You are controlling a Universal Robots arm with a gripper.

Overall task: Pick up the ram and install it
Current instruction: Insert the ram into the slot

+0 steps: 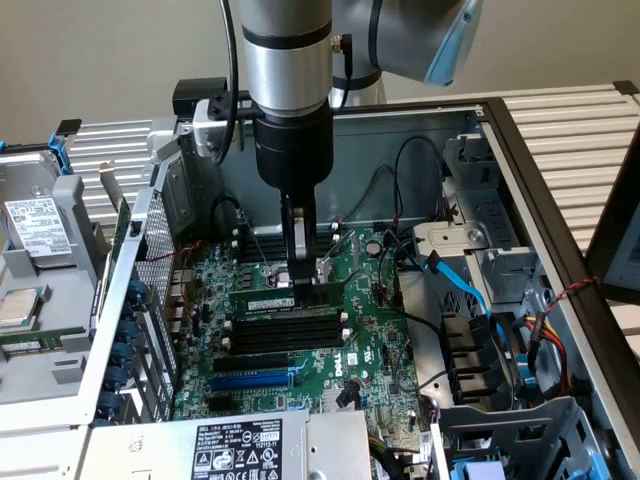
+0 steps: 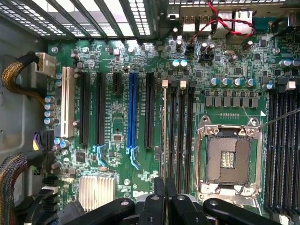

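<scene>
We see the arm point(image 1: 289, 70) reaching straight down into an open computer case point(image 1: 420, 125), which lies on its side with the motherboard point(image 1: 372, 345) facing up. The claw point(image 1: 298, 286) is closed on the ram point(image 1: 262, 303), its two narrow fingers pinching the top edge of the stick near the middle of its length. In the exterior view the ram stands on its long edge, green with a white label showing, level and parallel to the empty black memory slots point(image 1: 285, 335). It sits on their far side from the blue expansion slot point(image 1: 250, 381).

From the wrist view we look down along the claw point(image 2: 164, 186) and meet the ram point(image 2: 164, 131) edge-on, a thin pale line. It runs beside the black memory slots point(image 2: 182, 131), with the blue expansion slot point(image 2: 132, 112) on one side and the open processor socket point(image 2: 229, 157) beyond the slots on the other.

We cannot tell whether the stick is pressed into a slot or held just over the board
</scene>
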